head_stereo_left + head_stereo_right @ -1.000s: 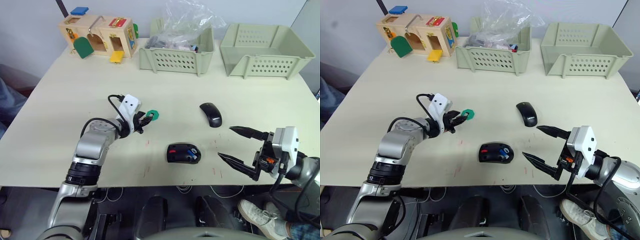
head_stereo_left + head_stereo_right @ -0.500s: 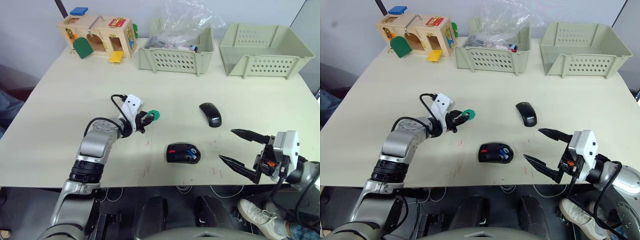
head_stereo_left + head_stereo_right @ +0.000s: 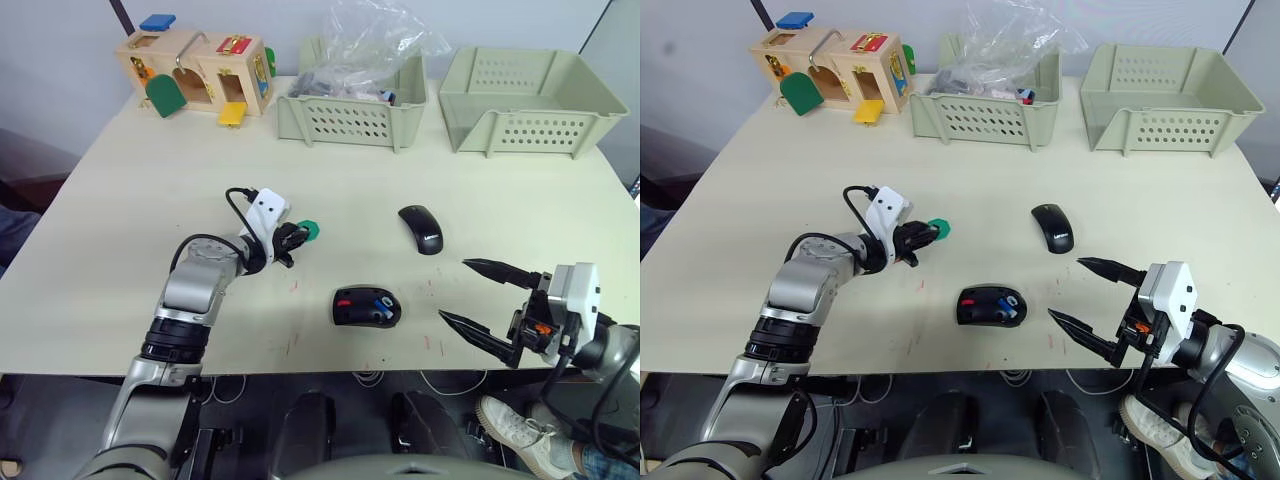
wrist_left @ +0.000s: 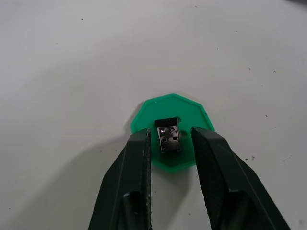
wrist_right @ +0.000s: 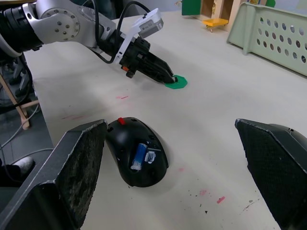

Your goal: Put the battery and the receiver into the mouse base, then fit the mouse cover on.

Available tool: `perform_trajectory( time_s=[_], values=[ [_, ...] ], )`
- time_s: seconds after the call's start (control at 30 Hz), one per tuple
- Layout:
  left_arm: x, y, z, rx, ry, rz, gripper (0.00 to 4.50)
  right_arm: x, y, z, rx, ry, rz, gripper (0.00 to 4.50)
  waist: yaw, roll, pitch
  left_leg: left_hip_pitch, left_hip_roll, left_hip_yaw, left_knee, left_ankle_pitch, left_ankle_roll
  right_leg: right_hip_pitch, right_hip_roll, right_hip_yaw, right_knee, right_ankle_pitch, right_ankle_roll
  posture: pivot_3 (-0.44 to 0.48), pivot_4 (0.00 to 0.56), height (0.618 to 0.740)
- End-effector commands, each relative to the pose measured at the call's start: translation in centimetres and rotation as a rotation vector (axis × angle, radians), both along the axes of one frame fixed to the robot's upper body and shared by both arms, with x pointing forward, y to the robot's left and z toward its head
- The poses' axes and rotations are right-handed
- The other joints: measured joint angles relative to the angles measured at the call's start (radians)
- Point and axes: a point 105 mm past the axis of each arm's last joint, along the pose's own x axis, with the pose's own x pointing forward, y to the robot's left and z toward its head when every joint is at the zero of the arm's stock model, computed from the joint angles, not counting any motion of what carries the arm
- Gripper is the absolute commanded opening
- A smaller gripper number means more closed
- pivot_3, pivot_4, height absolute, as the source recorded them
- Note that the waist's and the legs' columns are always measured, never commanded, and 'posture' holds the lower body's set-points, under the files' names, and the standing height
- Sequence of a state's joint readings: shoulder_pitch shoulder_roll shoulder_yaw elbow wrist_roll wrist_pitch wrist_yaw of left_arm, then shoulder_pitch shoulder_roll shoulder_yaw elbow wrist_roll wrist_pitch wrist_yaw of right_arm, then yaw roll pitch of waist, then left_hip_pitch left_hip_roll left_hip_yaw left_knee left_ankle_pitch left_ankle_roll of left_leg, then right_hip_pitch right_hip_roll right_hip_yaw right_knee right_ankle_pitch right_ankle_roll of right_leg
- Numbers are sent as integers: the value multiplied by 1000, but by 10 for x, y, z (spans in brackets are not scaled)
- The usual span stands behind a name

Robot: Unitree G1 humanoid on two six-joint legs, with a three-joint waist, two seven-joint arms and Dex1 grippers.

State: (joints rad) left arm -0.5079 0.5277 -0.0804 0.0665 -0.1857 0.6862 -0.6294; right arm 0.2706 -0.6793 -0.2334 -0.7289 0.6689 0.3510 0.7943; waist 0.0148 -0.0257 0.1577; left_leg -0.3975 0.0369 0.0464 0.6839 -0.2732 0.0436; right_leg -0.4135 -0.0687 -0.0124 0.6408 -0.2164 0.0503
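Left pincer [image 4: 170, 143] reaches low, straddling receiver [image 4: 170, 138].

You see silver-grey metal arms with ribbed black joint rings. A white block sits at each wrist, looped by thin black cables. The left gripper [image 3: 296, 237] and the right gripper [image 3: 478, 297] both end in long, tapering black fingers [image 4: 136, 182].

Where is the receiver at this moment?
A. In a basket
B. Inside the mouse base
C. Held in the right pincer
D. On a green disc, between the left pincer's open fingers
D: the receiver lies on the green disc, with the left pincer open around it.
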Motion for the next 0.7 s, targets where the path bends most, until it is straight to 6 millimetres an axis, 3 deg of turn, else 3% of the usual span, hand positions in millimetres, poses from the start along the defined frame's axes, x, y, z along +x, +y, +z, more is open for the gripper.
perform_trajectory(
  time_s=[0.03, 0.7],
  values=[
    [5, -2, 12, 6, -48, -13, 1431, -3, 2, 8, 3, -44, 2, 4500, 0, 0, 0, 0, 0, 0, 0, 0, 0, 0, 0, 0, 0, 0, 0, 0, 150, 740],
    [0, -3, 12, 39, -33, 0, 1431, -4, 5, 15, 1, -44, 5, 4500, 0, 0, 0, 0, 0, 0, 0, 0, 0, 0, 0, 0, 0, 0, 0, 0, 150, 740]
  ],
)
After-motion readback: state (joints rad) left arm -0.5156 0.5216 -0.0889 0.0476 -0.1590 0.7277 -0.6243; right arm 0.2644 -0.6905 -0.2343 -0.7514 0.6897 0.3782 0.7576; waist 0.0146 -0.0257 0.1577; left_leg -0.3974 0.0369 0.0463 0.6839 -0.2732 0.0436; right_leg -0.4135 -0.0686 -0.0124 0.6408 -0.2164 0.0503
